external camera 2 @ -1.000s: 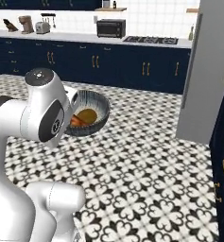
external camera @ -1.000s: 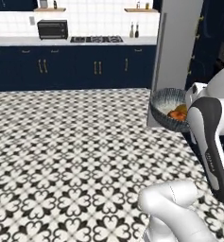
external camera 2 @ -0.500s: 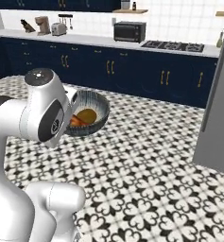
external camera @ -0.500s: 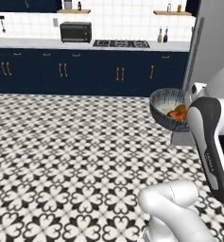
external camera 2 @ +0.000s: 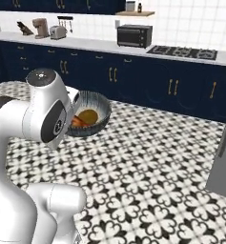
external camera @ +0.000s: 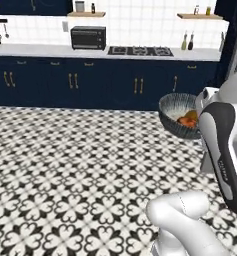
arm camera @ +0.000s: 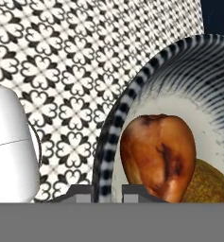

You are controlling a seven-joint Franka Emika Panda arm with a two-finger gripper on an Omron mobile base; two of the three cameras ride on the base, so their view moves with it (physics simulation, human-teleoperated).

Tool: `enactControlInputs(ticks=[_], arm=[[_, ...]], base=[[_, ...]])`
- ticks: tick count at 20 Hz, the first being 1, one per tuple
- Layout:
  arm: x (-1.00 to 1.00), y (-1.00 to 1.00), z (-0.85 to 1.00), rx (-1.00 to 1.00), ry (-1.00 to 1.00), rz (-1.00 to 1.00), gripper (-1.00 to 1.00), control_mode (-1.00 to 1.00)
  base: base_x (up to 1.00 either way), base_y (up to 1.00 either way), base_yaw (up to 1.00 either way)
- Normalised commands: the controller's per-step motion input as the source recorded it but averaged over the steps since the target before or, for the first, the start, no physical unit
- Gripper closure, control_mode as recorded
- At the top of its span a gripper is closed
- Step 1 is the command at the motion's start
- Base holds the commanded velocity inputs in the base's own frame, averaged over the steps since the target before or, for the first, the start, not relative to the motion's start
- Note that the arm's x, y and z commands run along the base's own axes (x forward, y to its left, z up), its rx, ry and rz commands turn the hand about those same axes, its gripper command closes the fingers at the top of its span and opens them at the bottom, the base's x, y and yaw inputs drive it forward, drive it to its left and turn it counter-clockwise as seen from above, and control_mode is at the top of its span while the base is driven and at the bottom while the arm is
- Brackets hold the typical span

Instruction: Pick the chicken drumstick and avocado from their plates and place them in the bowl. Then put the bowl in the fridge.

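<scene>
Gripper (arm camera: 107, 193) clamping the bowl (arm camera: 114, 123) rim, one finger on each side of the striped wall. Bowl hanging above patterned floor (external camera: 65, 170), carrying chicken drumstick (arm camera: 157, 156) and avocado (arm camera: 212, 184) touching inside. Navy cabinets (external camera 2: 148, 86) standing beyond.

bowl (arm camera: 114, 126): rim clamped between the fingertips (arm camera: 80, 193)
drumstick (arm camera: 157, 158): inside bowl, touching avocado (arm camera: 212, 183)
floor (arm camera: 71, 71): patterned tiles
</scene>
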Motion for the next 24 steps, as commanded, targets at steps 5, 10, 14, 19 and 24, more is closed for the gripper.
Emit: enactControlInputs(ticks=[5,10,14,19,24], arm=[[0.0,0.0,0.0,0.0,0.0,0.0,1.0,1.0],[0.0,0.0,0.0,0.0,0.0,0.0,1.0,1.0],[0.0,0.0,0.0,0.0,0.0,0.0,1.0,1.0],[0.0,0.0,0.0,0.0,0.0,0.0,1.0,1.0],[0.0,0.0,0.0,0.0,0.0,0.0,1.0,1.0]], base=[[1.0,1.0,-0.12],[1.0,1.0,-0.33],[1.0,1.0,-0.46],[1.0,0.98,-0.47],[1.0,0.72,-0.56]])
